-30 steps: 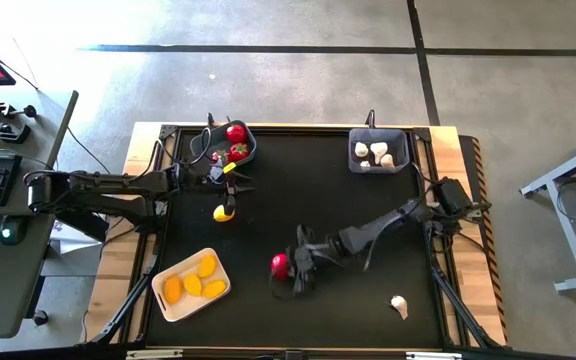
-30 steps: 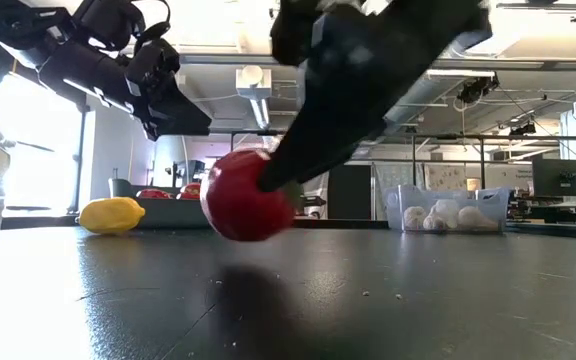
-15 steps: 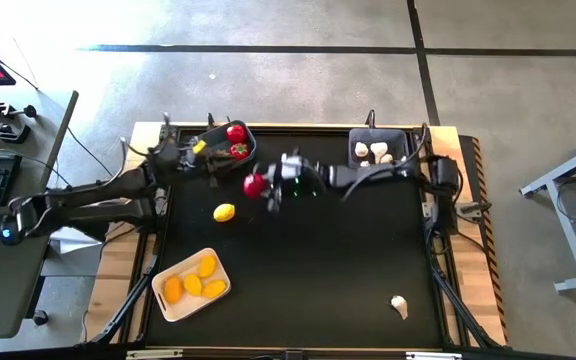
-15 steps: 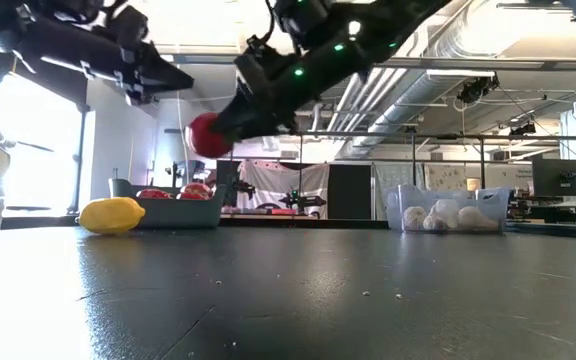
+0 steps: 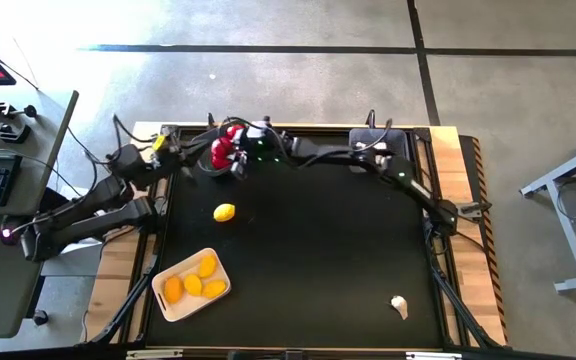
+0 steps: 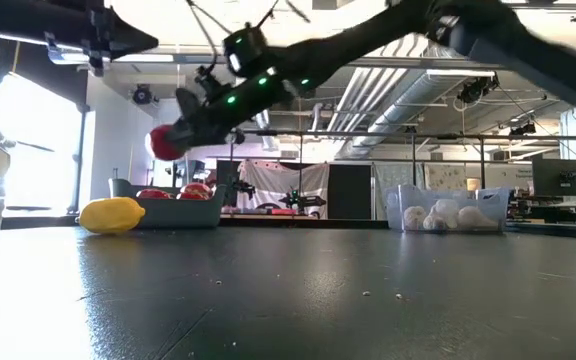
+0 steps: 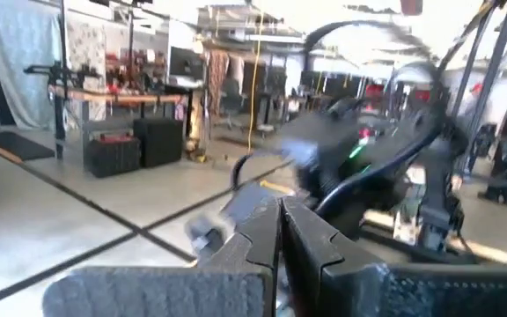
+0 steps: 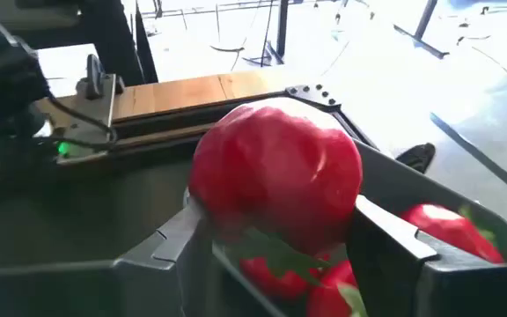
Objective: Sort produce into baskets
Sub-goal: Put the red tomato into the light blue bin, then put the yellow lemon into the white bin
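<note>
No writing can be read anywhere. At the tabletop's far-left corner the left gripper hangs past the edge, arm folded back, jaws together and empty. A cream tray with four yellow pieces sits near the near-left corner, a lemon alone farther in. The right arm stretches along the far edge; the right gripper, jaws clamped on a red tomato, hovers over the rounded bin holding other red pieces. A garlic bulb lies near the near-right corner.
</note>
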Robot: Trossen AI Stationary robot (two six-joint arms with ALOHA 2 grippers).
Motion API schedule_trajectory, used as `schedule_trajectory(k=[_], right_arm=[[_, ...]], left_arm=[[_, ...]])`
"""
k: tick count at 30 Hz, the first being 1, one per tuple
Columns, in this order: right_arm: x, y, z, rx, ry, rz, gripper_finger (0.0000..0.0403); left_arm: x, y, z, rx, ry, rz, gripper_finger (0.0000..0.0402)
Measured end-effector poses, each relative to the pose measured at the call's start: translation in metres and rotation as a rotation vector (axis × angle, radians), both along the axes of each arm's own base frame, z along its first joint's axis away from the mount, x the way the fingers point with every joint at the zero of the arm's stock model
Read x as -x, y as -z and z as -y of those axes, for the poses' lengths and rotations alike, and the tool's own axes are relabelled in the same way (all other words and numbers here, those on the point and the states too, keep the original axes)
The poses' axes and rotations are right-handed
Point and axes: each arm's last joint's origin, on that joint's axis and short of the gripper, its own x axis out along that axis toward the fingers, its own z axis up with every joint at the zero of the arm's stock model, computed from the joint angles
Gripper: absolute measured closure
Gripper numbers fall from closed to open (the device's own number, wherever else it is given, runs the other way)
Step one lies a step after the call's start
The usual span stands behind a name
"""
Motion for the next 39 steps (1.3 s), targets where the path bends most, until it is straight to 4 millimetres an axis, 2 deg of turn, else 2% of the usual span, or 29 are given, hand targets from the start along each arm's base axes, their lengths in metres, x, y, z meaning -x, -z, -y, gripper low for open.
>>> schedule_trajectory(k=[6, 11, 18, 22, 24, 28, 31, 39], right_arm=[[-0.026, 0.017, 0.022, -0.010, 0.031, 0.011, 0.0207], [-0.022, 0.038, 0.037, -0.080, 0.087, 0.032, 0.0207], [-0.020, 0.036, 0.046, -0.075, 0.094, 0.067, 0.0207], [-0.022, 0.042, 0.047, -0.069, 0.080, 0.083, 0.0207], [-0.023, 0.048, 0.047, -0.057, 0.077, 0.084, 0.0185], [-0.025, 0.059, 0.049, -0.074, 0.108, 0.107, 0.0113], [-0.026, 0.065, 0.052, -0.096, 0.124, 0.121, 0.0080], [-0.027, 0.058, 0.053, -0.084, 0.116, 0.130, 0.0063]], left_arm=[[0.010, -0.004, 0.006, -0.014, 0.000, 0.047, 0.0401], [0.014, -0.003, 0.009, -0.001, 0.001, 0.043, 0.0401], [0.014, -0.002, 0.009, 0.000, 0.001, 0.040, 0.0401], [0.014, -0.002, 0.009, 0.001, 0.001, 0.041, 0.0401], [0.014, -0.002, 0.009, 0.007, 0.002, 0.044, 0.0401], [0.014, -0.002, 0.009, 0.018, 0.003, 0.043, 0.0401], [0.014, -0.001, 0.009, 0.024, 0.003, 0.035, 0.0401], [0.014, 0.000, 0.009, 0.029, 0.003, 0.028, 0.0401]])
